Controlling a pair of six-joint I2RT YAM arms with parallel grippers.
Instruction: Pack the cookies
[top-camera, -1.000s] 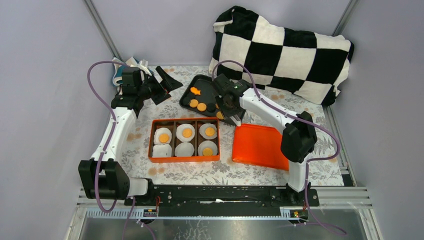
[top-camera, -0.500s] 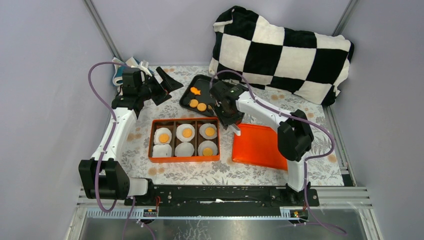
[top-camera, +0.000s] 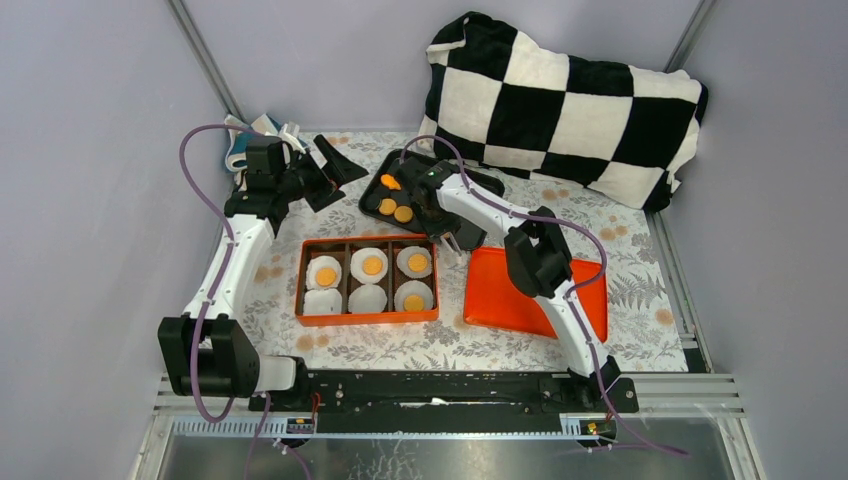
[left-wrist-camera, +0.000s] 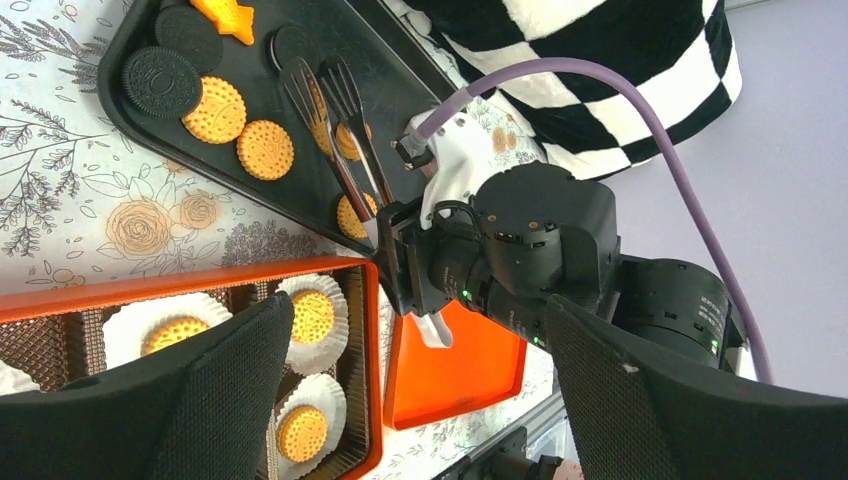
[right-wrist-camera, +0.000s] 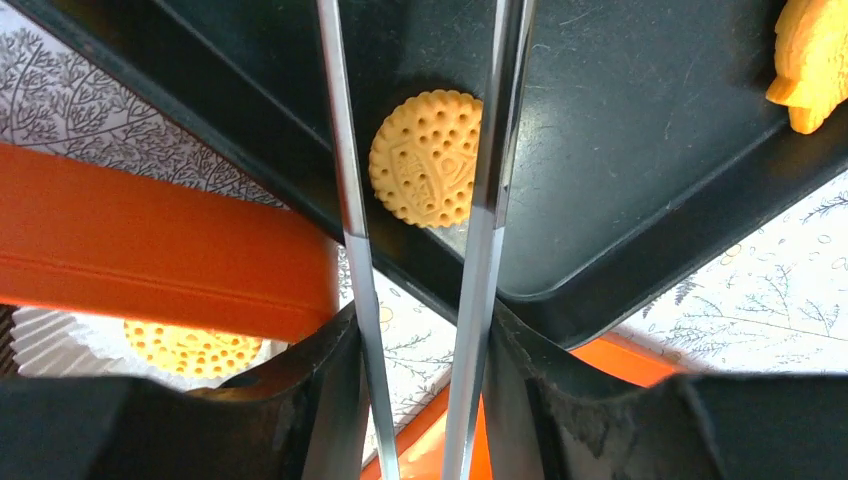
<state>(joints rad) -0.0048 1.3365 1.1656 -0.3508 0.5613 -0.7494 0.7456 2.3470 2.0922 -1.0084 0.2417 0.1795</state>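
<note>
Round orange cookies (top-camera: 395, 208) lie on a black tray (top-camera: 372, 192) behind the orange box (top-camera: 368, 318). Several white paper cups (top-camera: 372, 265) in the box hold a cookie each; two front cups show only white paper. My right gripper (top-camera: 447, 215) is shut on metal tongs (left-wrist-camera: 340, 110), whose tips reach over the tray. In the right wrist view the gripper (right-wrist-camera: 420, 400) pinches the tongs' two blades (right-wrist-camera: 345, 200), and one cookie (right-wrist-camera: 427, 158) lies between them on the tray. My left gripper (top-camera: 320, 178) hangs open and empty at the back left, also wide open (left-wrist-camera: 420, 400) in its own view.
An orange lid (top-camera: 520, 290) lies right of the box. Dark sandwich biscuits (left-wrist-camera: 160, 80) and a fish-shaped orange one (left-wrist-camera: 228, 15) share the tray. A checkered pillow (top-camera: 560, 100) fills the back right, and a cloth bundle (top-camera: 250, 135) sits in the back left corner.
My right arm has swung left and down, keeping the tongs over the black tray. The left arm has not moved.
</note>
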